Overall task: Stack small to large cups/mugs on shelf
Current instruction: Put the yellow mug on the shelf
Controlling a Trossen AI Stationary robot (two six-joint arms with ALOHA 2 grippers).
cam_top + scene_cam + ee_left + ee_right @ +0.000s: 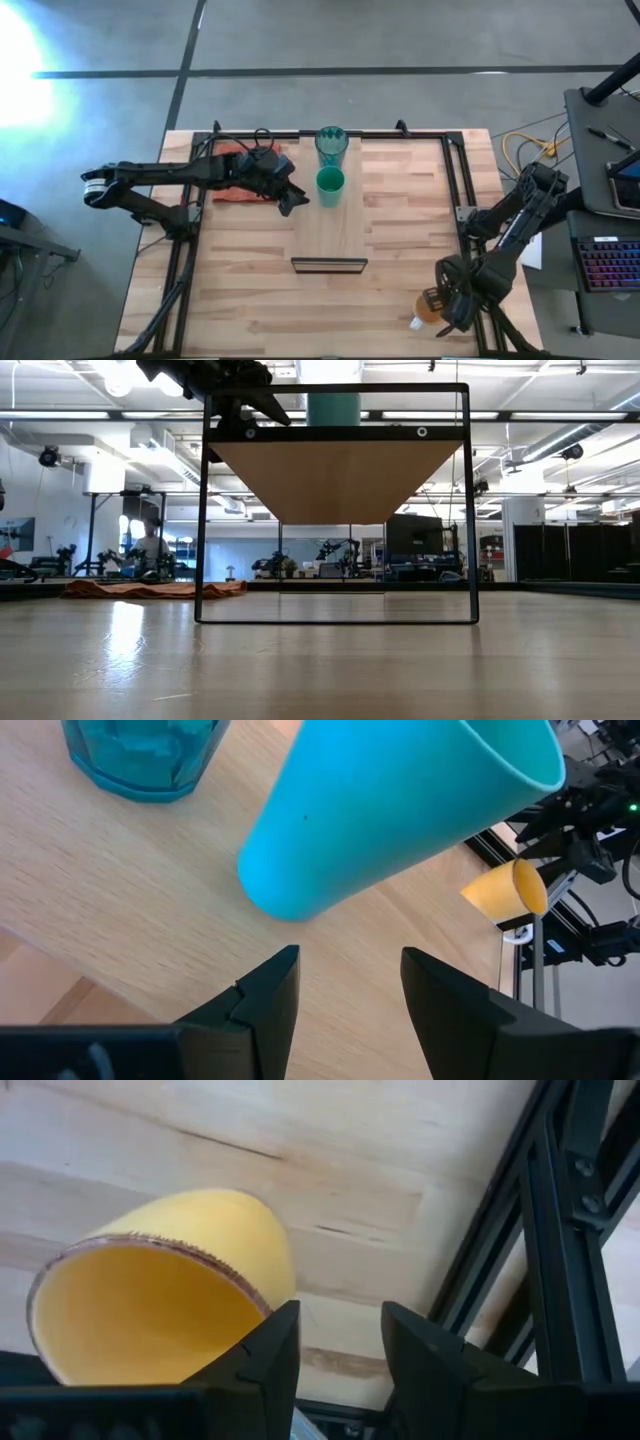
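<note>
The light-wood shelf [330, 230] with a dark front edge [329, 265] stands raised on a black frame [335, 432]. The teal tumbler [332, 143] and the green cup [330, 185] stand upright on its far end. My left gripper [297, 203] is open just left of the green cup [400, 810], and its fingers [270, 990] are short of the cup. The orange mug [428, 305] with a white handle [416, 322] is at the table's near right, upright with its mouth up. That gripper's fingers are apart. My right gripper has the orange mug [170, 1280] on the outer side of one finger [275, 1345], with only bare tabletop in the gap between the fingers. I cannot tell whether that finger touches the mug.
An orange-red cloth [235, 180] lies on the table at the far left, under my left arm. Black frame rails [455, 200] run along the table's sides. A keyboard and cables [610, 260] sit beyond the right edge.
</note>
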